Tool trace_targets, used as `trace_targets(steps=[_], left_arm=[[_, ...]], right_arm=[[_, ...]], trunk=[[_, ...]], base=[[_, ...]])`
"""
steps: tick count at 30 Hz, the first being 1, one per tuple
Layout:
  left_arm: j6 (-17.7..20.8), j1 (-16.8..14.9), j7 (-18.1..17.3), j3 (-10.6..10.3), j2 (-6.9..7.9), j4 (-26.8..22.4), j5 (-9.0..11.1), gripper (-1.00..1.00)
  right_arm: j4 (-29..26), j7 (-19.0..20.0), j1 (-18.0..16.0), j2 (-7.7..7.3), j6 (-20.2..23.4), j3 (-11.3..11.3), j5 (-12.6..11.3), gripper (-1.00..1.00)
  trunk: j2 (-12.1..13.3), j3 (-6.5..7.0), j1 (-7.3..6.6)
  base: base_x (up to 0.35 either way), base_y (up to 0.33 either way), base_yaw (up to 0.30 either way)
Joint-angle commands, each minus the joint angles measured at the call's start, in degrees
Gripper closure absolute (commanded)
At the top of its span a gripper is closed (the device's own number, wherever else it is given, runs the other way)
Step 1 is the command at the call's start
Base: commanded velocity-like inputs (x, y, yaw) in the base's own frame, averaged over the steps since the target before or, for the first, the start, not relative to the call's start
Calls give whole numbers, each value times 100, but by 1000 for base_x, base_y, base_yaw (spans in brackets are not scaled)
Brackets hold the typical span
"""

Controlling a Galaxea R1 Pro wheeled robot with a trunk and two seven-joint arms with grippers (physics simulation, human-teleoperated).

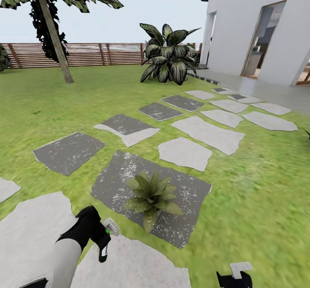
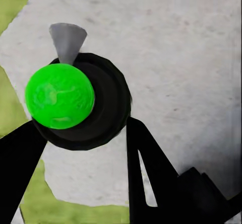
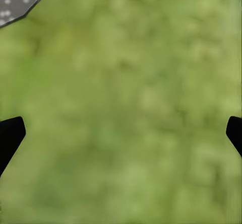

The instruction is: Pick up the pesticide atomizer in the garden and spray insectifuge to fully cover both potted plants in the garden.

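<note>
Your left arm reaches forward and low from the lower left of the head view, its white forearm ending in a black wrist. Your left pincer (image 1: 100,236) is clamped around the pesticide atomizer (image 1: 105,239), a dark bottle with a green mark and a pale trigger head. In the left wrist view the black fingers (image 2: 151,168) press against both sides of the bottle, which hangs above a pale stepping slab (image 2: 176,58).

Just beyond the atomizer, a potted plant (image 1: 150,197) stands near the middle of a dark speckled slab (image 1: 189,201) set in the lawn (image 1: 258,193).

Your right pincer (image 3: 121,133) hangs over bare grass, its finger tips spread wide apart. Farther off stand a broad-leaved bush (image 1: 168,55), a wooden fence (image 1: 94,54) and a white house (image 1: 258,20).
</note>
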Motion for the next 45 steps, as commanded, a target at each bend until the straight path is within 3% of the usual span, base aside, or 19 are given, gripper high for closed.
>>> trace_targets(steps=[1,3,5,6,7,9,11,15,17,20,28,45], left_arm=[[28,20,24,80,-27,82,47,100],[30,80,453,152,-58,409,327,100],[27,93,1101,173,-64,690,861,100],[24,96,1581,174,-65,907,1342,100],[15,98,2267,171,-61,1146,2015,100],[1,99,3086,167,-57,1340,2769,100],[-10,99,3336,166,-40,1399,3073,100],[-41,105,3453,166,-68,1474,3325,100],[-125,107,3512,166,-75,1527,3596,100],[-172,108,3525,165,-93,1563,3728,100],[-180,108,3523,149,-266,1509,3742,100],[-181,108,3525,148,-277,1471,3742,100]], right_arm=[[5,5,-3,-2,-18,-16,46,-100],[5,5,-3,-2,-19,-16,46,-100],[5,5,-3,-2,-19,-16,46,-100],[5,5,-3,-2,-19,-16,46,-100],[5,5,-3,-2,-19,-16,46,-100],[5,5,-3,-2,-19,-16,46,-100],[5,5,-3,-2,-19,-16,46,-100],[5,5,-3,-2,-19,-16,46,-100],[5,5,-3,-20,-19,-23,42,-100],[5,5,-3,-39,-19,-25,44,-100],[5,5,-3,-34,-95,-25,31,-100],[5,5,-3,-21,-116,-25,32,-100]], trunk=[[-2,-5,-1],[-2,-5,-1],[-2,-5,-1],[-2,-5,-1],[-2,-5,-1],[-2,-5,-1],[-2,-5,-1],[-2,-5,-1],[-2,-5,-1],[-2,-5,-1],[-2,-5,-1],[-2,-5,-1]], base=[[9,-7,24],[3,-2,7],[1,-1,2],[0,0,0],[0,0,0],[0,0,0],[0,0,0],[-1,0,0],[-138,-70,0],[-245,-151,0],[-127,-226,0],[-2,-271,237]])
